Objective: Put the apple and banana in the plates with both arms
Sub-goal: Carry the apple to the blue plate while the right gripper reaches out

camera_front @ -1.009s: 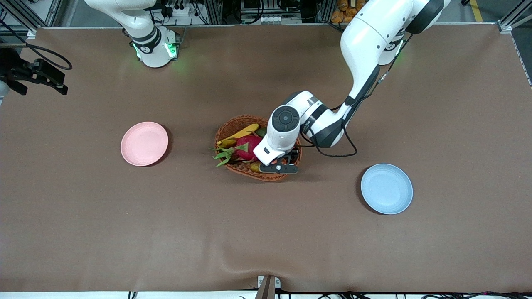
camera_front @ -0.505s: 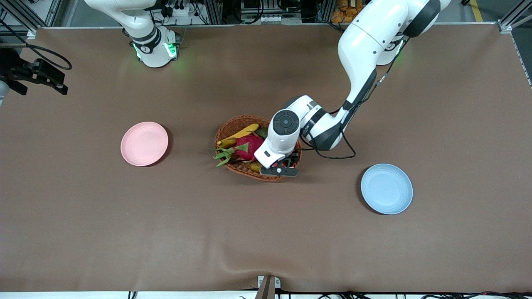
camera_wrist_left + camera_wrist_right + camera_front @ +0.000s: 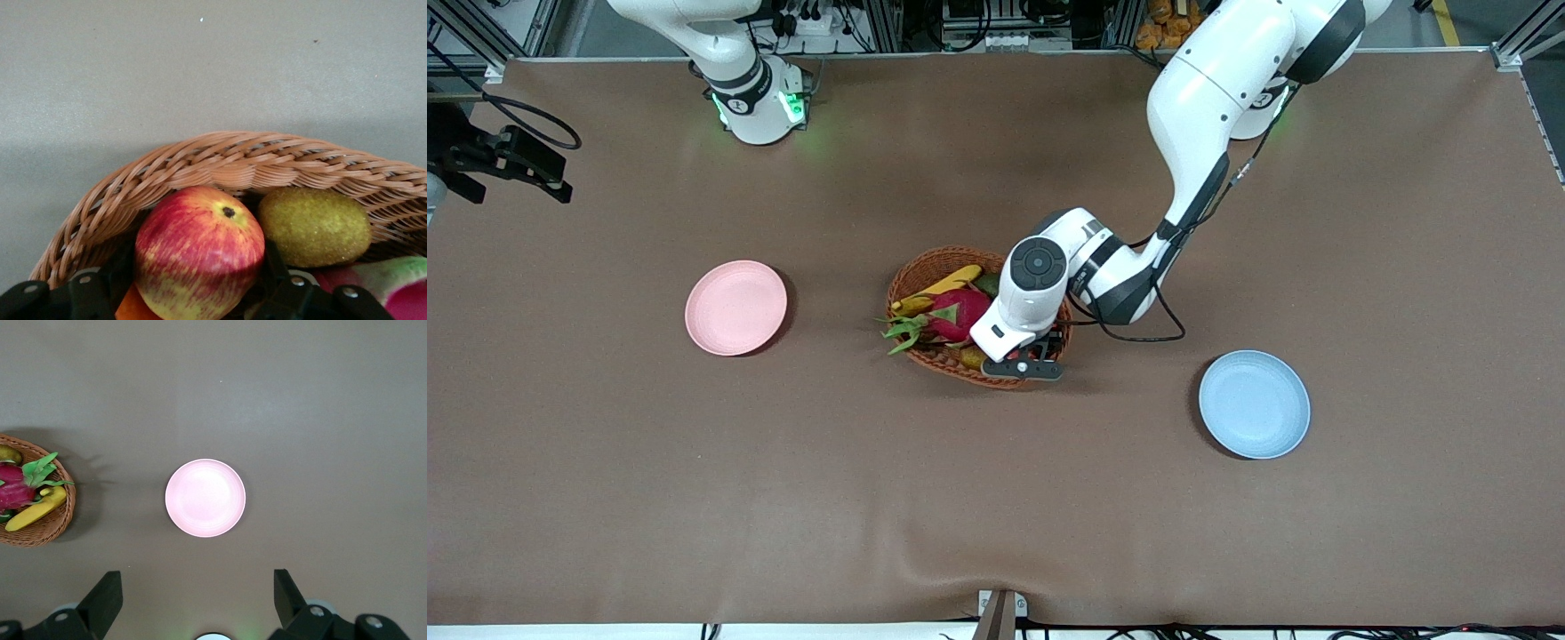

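Jaws of the left gripper flank the apple in the basket, touching its sides; the right gripper waits, jaws wide, over the pink plate.

Robot lab — aluminium framing, cabling along table edge.

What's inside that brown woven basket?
The basket holds a banana, a pink dragon fruit, a kiwi and an apple between the left gripper fingers. Anything underneath is hidden.
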